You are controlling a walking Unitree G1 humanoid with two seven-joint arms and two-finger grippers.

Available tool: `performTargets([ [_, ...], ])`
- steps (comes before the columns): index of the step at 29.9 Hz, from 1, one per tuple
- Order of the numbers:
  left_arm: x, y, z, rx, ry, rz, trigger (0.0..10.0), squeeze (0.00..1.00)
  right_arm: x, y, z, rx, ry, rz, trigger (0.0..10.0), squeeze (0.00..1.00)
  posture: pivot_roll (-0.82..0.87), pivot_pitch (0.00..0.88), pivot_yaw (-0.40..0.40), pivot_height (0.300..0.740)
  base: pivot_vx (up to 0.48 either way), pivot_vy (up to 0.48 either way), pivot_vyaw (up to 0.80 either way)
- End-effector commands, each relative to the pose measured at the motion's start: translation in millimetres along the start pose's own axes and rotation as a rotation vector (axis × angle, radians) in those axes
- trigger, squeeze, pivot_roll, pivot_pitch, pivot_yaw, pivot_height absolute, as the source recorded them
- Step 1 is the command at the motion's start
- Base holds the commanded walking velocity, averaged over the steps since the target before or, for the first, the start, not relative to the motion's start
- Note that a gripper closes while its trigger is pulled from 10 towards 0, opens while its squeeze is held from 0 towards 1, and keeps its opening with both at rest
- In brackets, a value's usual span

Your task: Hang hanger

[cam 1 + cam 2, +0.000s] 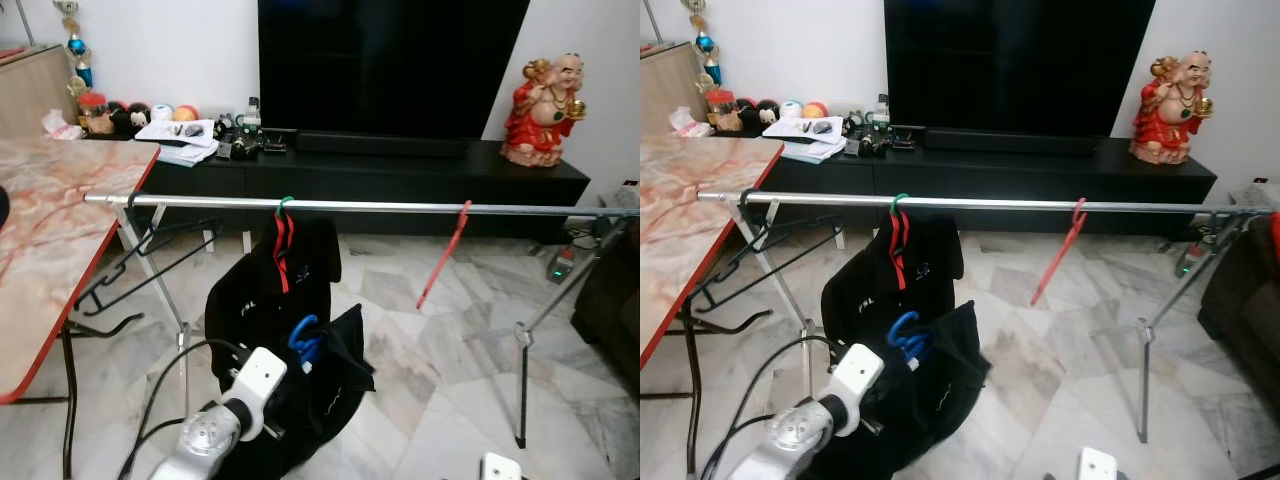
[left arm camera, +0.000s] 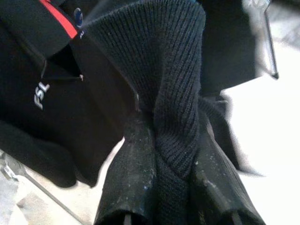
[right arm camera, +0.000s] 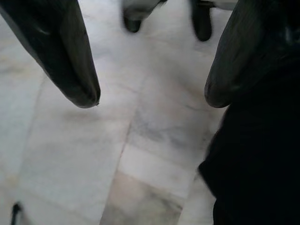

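Observation:
A silver clothes rail (image 1: 380, 207) spans the room on tripod legs. On it hang black empty hangers (image 1: 150, 250) at the left end, a green-hooked hanger carrying a black shirt (image 1: 262, 290) with red trim, and a bare red hanger (image 1: 445, 255). Below the shirt, a second black knit garment (image 1: 335, 385) holds a blue hanger (image 1: 303, 338), its hook sticking up. My left arm (image 1: 250, 385) reaches into that garment. In the left wrist view my left gripper (image 2: 171, 154) is shut on a fold of the knit fabric (image 2: 173, 70). My right gripper (image 3: 150, 98) hangs open over the marble floor.
A marble-topped table with a red edge (image 1: 60, 250) stands close on the left. Behind the rail are a black TV cabinet (image 1: 400, 170) with clutter, a large TV (image 1: 390, 60) and a red statue (image 1: 545, 110). A dark sofa edge (image 1: 615, 300) sits at right.

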State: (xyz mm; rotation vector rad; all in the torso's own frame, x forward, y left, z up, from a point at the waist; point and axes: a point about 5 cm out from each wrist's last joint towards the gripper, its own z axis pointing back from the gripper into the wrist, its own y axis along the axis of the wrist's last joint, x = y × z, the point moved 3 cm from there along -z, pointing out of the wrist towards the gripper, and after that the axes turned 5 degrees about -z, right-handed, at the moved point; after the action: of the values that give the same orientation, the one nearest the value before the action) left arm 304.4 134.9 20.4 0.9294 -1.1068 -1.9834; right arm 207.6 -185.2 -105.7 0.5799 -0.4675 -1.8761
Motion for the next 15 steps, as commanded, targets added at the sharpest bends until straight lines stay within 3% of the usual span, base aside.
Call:
performTargets([
  [1,7.6,23.5,-9.1,0.079,-0.028,-0.036,10.0,0.00,20.1,0.1,2.5,-0.002,-0.051,0.003,10.0,0.00,0.10,0.000,-0.057,0.740,0.480,0.000,-0.79],
  [2,7.6,23.5,-9.1,0.079,-0.028,-0.036,10.0,0.00,20.1,0.1,2.5,-0.002,-0.051,0.003,10.0,0.00,0.10,0.000,-0.057,0.740,0.480,0.000,-0.79],
  [15,2.7,29.7,-15.8,0.083,-0.011,-0.057,10.0,0.00,16.6,2.5,1.5,-0.003,-0.043,0.008,10.0,0.00,0.09,0.000,-0.054,0.740,0.480,0.000,0.00],
])
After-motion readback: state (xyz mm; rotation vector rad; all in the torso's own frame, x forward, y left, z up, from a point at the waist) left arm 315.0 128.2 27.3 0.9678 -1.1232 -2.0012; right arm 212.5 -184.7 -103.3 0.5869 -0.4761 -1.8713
